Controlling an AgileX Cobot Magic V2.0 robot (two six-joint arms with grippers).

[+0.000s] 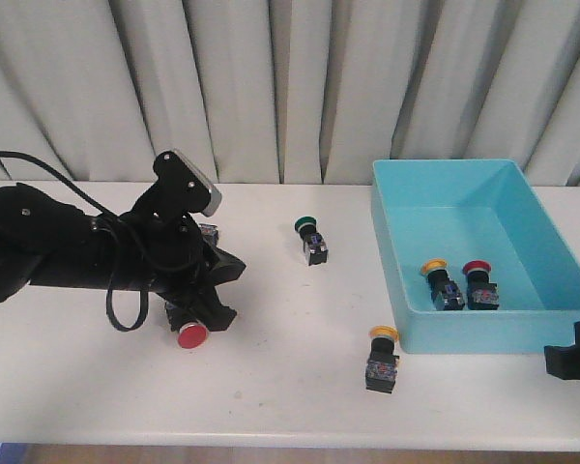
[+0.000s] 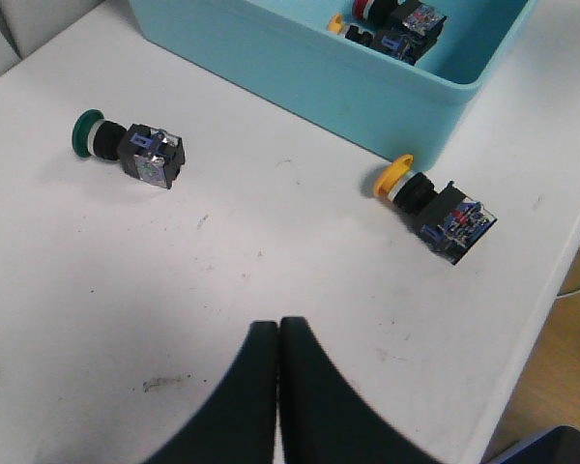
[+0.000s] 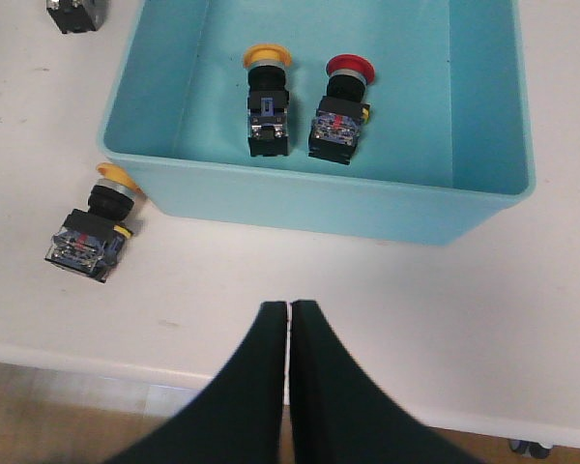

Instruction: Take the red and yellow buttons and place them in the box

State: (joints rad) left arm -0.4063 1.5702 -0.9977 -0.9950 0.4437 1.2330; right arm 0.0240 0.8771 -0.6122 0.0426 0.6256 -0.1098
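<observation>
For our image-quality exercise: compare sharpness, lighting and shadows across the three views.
Front view: soft, slightly blurry, even light, faint shadow under the left arm. Left wrist view: sharp; soft shadow beside the green button. Right wrist view: sharp; the box wall shades its floor.

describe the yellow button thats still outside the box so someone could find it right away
Find the turquoise box on the table's right side. Just outside its near left corner lies a yellow button. Unlike the yellow one inside the box, it lies on the white tabletop.
</observation>
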